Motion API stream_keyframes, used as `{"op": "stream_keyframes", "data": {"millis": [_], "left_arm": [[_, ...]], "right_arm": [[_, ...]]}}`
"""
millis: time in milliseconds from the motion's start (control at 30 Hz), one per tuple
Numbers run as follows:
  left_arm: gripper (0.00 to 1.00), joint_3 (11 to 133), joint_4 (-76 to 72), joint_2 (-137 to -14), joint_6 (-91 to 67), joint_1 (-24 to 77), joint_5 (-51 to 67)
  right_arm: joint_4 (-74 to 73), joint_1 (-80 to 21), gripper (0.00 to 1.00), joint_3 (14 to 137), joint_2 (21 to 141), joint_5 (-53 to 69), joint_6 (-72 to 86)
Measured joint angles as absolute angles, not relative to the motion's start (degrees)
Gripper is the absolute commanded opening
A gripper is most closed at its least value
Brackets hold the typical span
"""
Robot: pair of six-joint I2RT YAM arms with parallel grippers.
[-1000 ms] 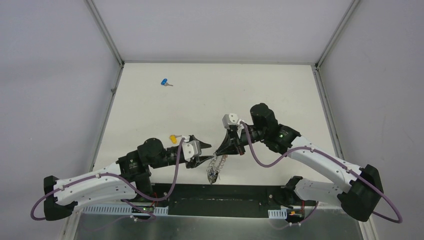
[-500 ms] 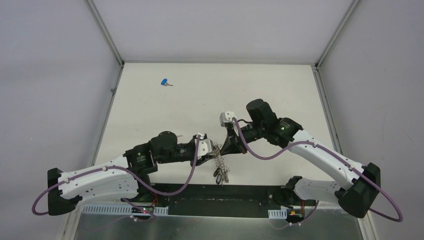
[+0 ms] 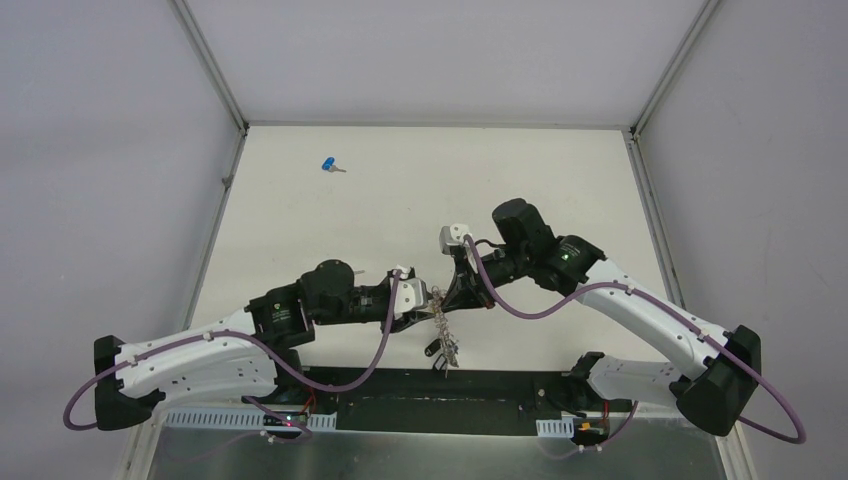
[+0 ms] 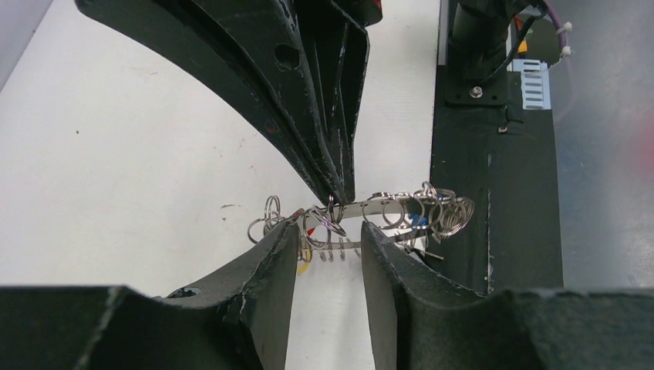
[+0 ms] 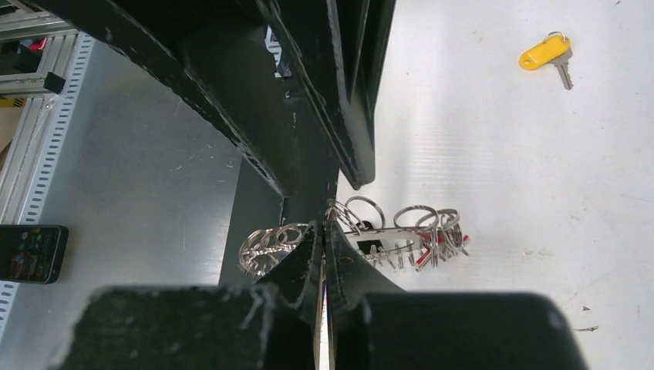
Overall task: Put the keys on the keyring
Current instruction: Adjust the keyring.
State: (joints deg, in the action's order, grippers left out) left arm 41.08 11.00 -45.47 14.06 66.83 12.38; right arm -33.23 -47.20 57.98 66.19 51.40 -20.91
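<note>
The keyring [image 3: 442,335], a grey metal band fringed with small silver rings and keys, hangs above the table between both grippers. My right gripper [image 3: 449,299] is shut on its band [image 5: 401,231], pinching it at the fingertips [image 5: 322,227]. My left gripper [image 3: 417,300] is open, with its fingertips [image 4: 328,231] spread along the band [image 4: 385,206], right below the right gripper's tips [image 4: 337,196]. The yellow-headed key [image 5: 544,55] lies on the table; my left arm hides it in the top view. The blue-headed key [image 3: 328,164] lies far back left.
A black base plate [image 3: 430,385] runs along the near edge under the keyring. Metal frame posts [image 3: 210,70] and grey walls bound the white table [image 3: 560,180]. A phone [image 5: 31,253] lies on the grey surface off the table.
My left gripper has moved right to the keyring and now covers the yellow key in the top view. The right gripper has shifted a little left, and the hanging keys have swung.
</note>
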Motion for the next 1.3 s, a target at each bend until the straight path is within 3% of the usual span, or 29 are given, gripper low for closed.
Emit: {"op": "stream_keyframes", "data": {"millis": [900,1300], "left_arm": [[0.37,39.46,6.85,-43.03,11.09,66.83,14.68],[0.30,38.81,6.02,-41.82,10.22,66.83,15.33]], "right_arm": [[-24.38,-47.18,0.00,53.93,61.93,54.22,-19.42],[-22.50,-47.18,0.00,53.93,61.91,55.33,-19.40]]}}
